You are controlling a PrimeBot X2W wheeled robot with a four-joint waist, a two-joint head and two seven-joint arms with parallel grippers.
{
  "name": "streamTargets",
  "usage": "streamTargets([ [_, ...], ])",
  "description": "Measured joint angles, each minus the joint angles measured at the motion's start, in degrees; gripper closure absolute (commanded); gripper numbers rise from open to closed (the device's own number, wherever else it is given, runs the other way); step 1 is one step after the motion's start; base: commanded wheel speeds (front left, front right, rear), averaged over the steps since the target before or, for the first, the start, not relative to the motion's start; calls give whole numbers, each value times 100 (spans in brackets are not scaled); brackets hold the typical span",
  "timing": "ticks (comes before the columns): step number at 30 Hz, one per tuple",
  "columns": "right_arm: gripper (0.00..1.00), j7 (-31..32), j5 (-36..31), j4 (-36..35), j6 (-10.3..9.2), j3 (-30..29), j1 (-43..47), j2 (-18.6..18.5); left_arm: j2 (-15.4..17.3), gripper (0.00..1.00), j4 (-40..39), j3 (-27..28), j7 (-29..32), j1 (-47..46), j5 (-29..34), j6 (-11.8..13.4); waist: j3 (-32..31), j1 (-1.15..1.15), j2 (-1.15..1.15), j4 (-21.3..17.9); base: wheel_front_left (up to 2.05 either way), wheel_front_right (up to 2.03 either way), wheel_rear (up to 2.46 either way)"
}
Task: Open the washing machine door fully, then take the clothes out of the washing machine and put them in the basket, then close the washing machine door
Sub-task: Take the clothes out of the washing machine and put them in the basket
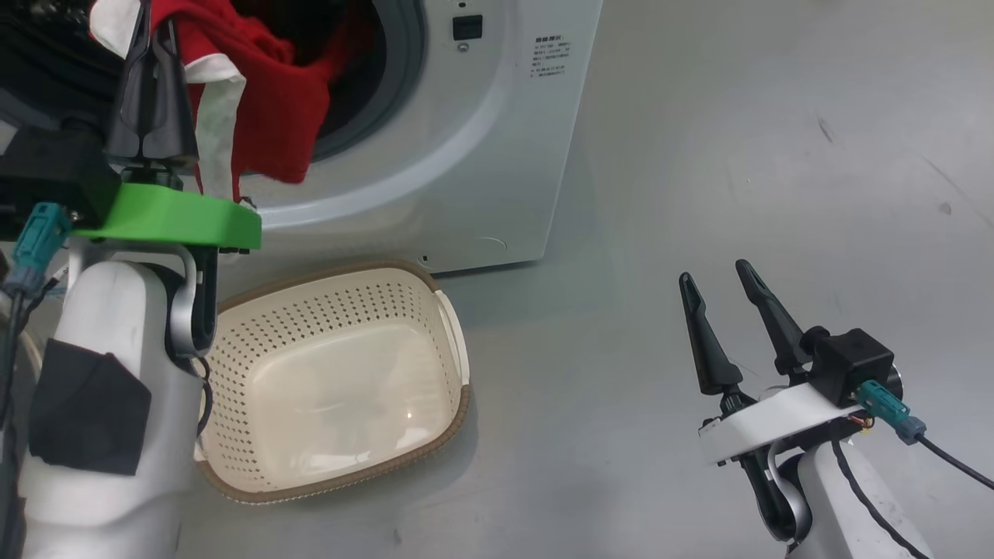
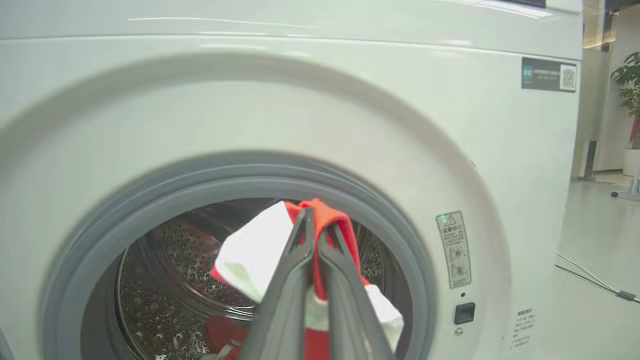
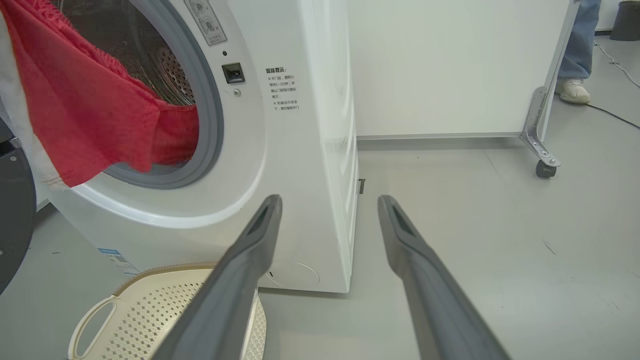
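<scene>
The white washing machine [image 1: 466, 155] stands with its round opening uncovered. A dark glossy shape [image 1: 46, 54] at its left looks like the swung-open washing machine door. My left gripper [image 1: 154, 19] is shut on red clothes [image 1: 272, 101] with white trim, lifted in front of the grey ring. In the left wrist view the left gripper [image 2: 314, 220] pinches the red and white clothes [image 2: 250, 255] before the steel drum [image 2: 165, 260]. The cream basket [image 1: 458, 404] sits on the floor below the opening, with nothing in it. My right gripper [image 1: 715, 273] hangs open off to the right, holding nothing.
In the right wrist view my right gripper [image 3: 329, 200] points past the machine's corner [image 3: 330, 150], with the red clothes [image 3: 85, 115] and basket [image 3: 150, 310] to its left. A white wheeled panel [image 3: 450, 65] and a person's foot [image 3: 572, 90] stand behind. Grey floor [image 1: 738, 155] lies right of the machine.
</scene>
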Motion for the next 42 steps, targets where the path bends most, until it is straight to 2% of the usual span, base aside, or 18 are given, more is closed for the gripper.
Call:
streamTargets([
  [21, 0, 0, -2, 22, 0, 5, 547, 5, -88, 100, -1755, -18, -22, 1090, 82, 196, -901, 0, 0, 365, 0, 0, 0],
  [34, 0, 0, -79, -147, 0, 48, 594, 5, -215, 100, -1925, -33, 444, 2209, -88, 326, -706, 0, 0, 360, 0, 0, 0],
  [42, 0, 0, -96, -331, 1, 93, 532, 5, -286, 100, -1491, -179, 777, 2740, -318, 354, -356, 0, 0, 315, 0, 0, 0],
])
